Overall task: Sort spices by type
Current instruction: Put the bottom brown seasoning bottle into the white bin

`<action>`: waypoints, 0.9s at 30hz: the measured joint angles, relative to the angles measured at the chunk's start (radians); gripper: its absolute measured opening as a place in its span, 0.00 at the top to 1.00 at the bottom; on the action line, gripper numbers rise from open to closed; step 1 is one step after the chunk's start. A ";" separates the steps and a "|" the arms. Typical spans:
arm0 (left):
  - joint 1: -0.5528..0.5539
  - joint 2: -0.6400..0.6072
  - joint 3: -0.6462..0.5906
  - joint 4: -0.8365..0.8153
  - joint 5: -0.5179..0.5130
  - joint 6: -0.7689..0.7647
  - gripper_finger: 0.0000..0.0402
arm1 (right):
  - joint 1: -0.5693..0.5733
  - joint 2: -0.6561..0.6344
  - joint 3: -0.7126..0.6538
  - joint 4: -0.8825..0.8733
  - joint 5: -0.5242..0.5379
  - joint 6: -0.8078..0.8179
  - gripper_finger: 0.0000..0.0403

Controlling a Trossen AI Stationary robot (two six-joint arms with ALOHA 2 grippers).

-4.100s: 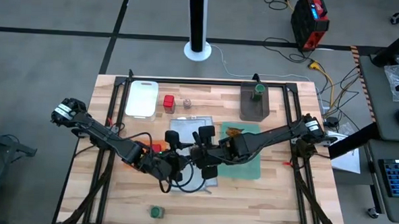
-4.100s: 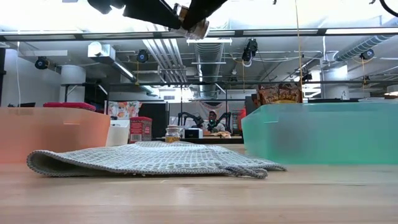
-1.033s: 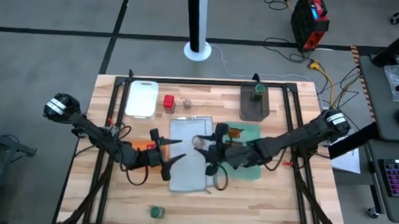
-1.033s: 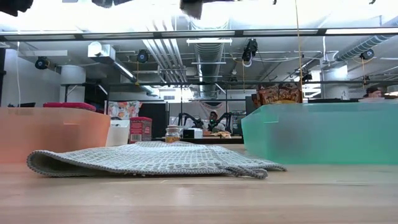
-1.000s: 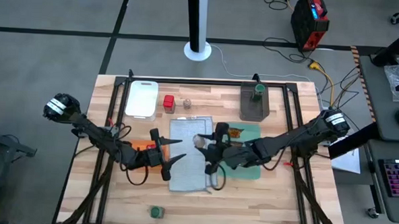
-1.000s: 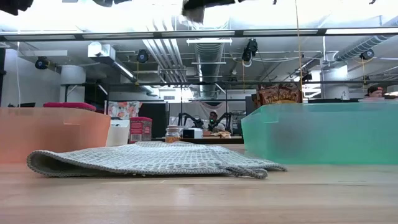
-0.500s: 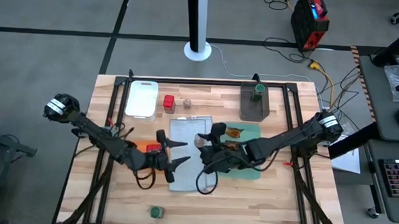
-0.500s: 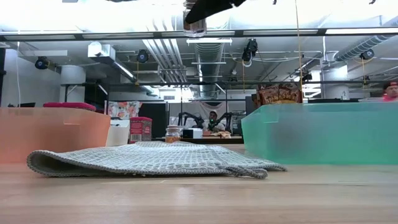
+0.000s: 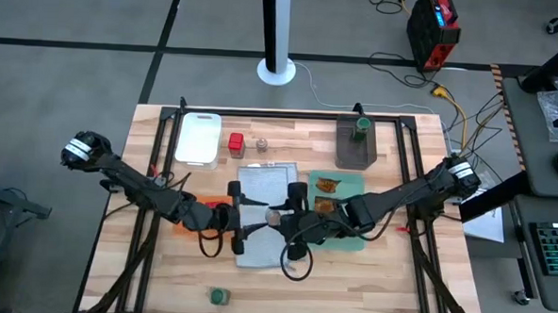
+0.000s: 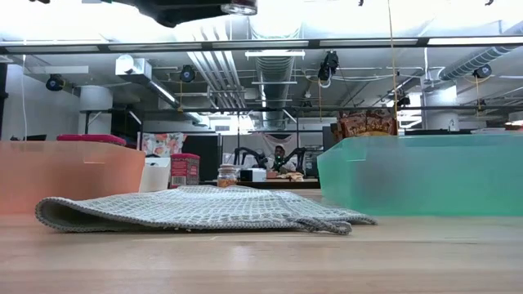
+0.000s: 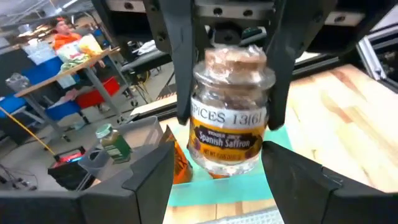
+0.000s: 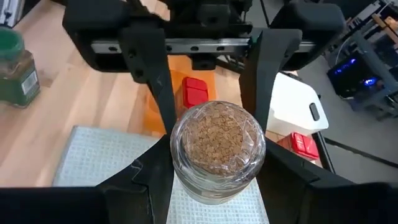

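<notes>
Both arms have drawn closer together over the grey cloth (image 9: pixel 264 179) than they were a second ago, and a handover looks under way: the right tool (image 12: pixel 211 186) is clamped on a clear shaker (image 12: pixel 217 146) held in the air, while the left tool (image 9: pixel 253 220) faces it with its fingers spread to either side of the shaker, not visibly touching it. Sorting seems partly done. One red box (image 12: pixel 194 92) lies on the orange cloth (image 12: pixel 179 78), two packets (image 9: pixel 327 185) on the green cloth (image 9: pixel 349 183), and one green-topped jar (image 9: pixel 361 125) stands in the dark bin (image 9: pixel 354 155). Left to place are the second red box (image 9: pixel 235 143) and second shaker (image 9: pixel 261 144), both on the bare surface (image 9: pixel 396 284) beside the white bin (image 9: pixel 198 139), and the other green-topped jar (image 9: pixel 217 294) near the front edge.
</notes>
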 joint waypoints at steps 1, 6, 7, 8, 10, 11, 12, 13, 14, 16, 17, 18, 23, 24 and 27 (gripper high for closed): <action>0.005 0.000 0.000 0.001 0.001 -0.007 0.44 | -0.001 0.000 0.000 0.001 0.000 0.000 0.56; 0.027 0.001 0.000 0.003 0.012 -0.024 0.44 | -0.002 0.002 0.000 0.016 0.007 0.000 0.56; 0.029 0.002 0.000 0.004 0.024 -0.027 0.44 | -0.002 0.003 0.000 0.021 0.007 0.000 0.56; 0.030 0.002 0.000 0.003 0.035 -0.027 0.44 | -0.002 0.004 0.000 0.025 0.006 0.000 0.56; 0.033 0.003 0.000 0.004 0.054 -0.027 0.44 | -0.004 0.005 0.000 0.035 0.003 -0.001 0.56; 0.033 0.003 0.000 0.007 0.056 -0.027 0.44 | -0.005 0.005 0.000 0.041 0.002 -0.001 0.56; 0.033 0.003 0.000 0.011 0.056 -0.027 0.44 | -0.005 0.005 0.000 0.045 0.003 0.000 0.56; 0.033 0.003 0.000 0.017 0.057 -0.027 0.44 | -0.006 0.005 0.000 0.053 0.003 0.000 0.56; 0.035 0.003 0.000 0.024 0.057 -0.027 0.44 | -0.006 0.005 0.000 0.066 0.003 0.000 0.56; 0.040 0.003 0.000 0.030 0.057 -0.035 0.44 | -0.006 0.005 0.000 0.087 0.003 -0.004 0.56; 0.044 0.003 0.000 0.033 0.056 -0.044 0.44 | -0.006 0.005 0.000 0.094 0.004 -0.005 0.56; 0.048 0.003 0.000 0.035 0.056 -0.050 0.44 | -0.006 0.005 0.000 0.095 0.007 -0.006 0.56; 0.050 0.003 0.008 0.035 0.057 -0.026 0.44 | -0.007 0.005 -0.001 0.094 0.007 -0.003 0.56; 0.050 0.003 0.010 0.035 0.057 -0.022 0.44 | -0.006 0.005 -0.001 0.095 0.007 0.000 0.56; 0.050 0.005 0.016 0.035 0.056 -0.009 0.44 | -0.007 0.005 -0.001 0.094 0.007 0.000 0.56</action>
